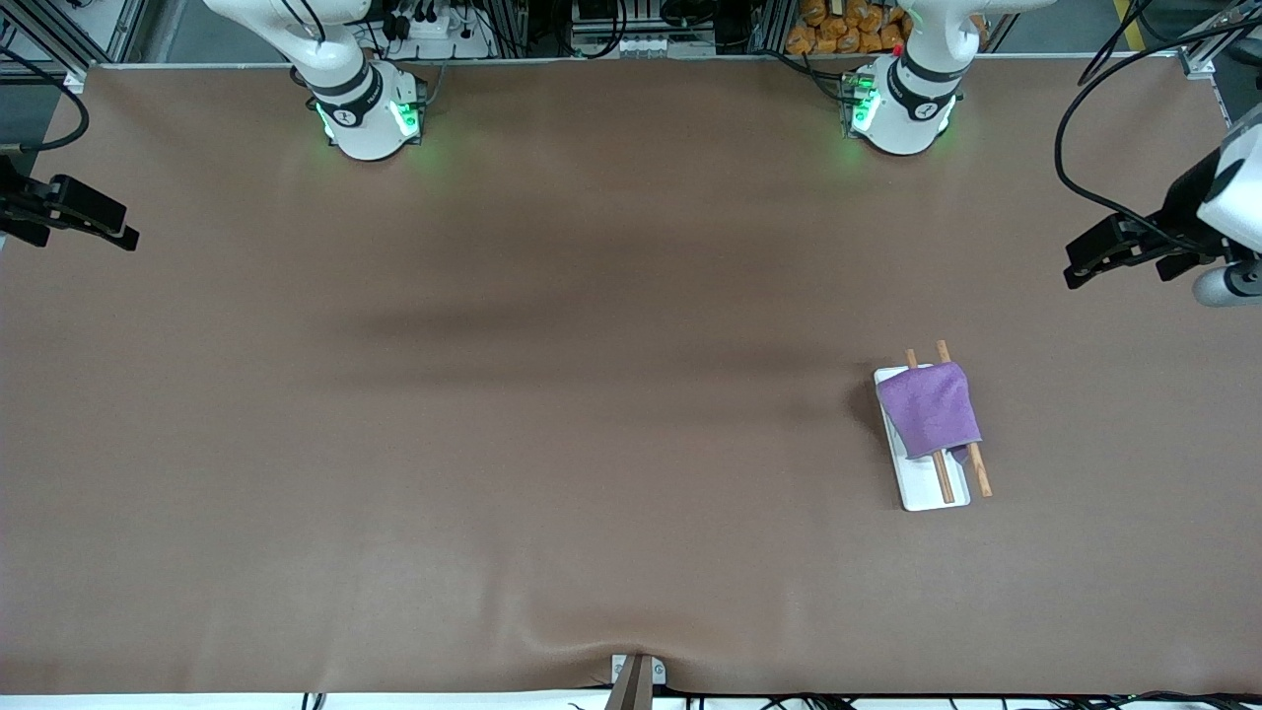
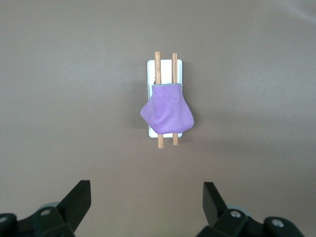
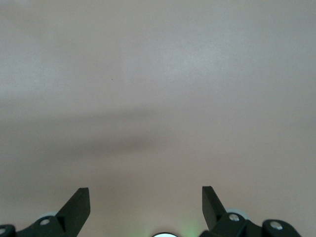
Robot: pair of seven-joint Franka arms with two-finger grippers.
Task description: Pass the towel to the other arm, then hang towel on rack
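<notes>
Both grippers spread, empty — left gripper | right gripper | towel drapes rack (rods partly hidden)

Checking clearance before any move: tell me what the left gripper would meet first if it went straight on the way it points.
Probably bare table. The left gripper, fingers open, points down near the towel on the rack; depth is unclear.

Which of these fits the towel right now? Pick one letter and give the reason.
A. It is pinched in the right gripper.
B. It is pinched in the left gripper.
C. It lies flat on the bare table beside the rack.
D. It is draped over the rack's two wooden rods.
D: the purple towel hangs across both rods of the rack, while the left gripper and the right gripper are open and hold nothing.
</notes>
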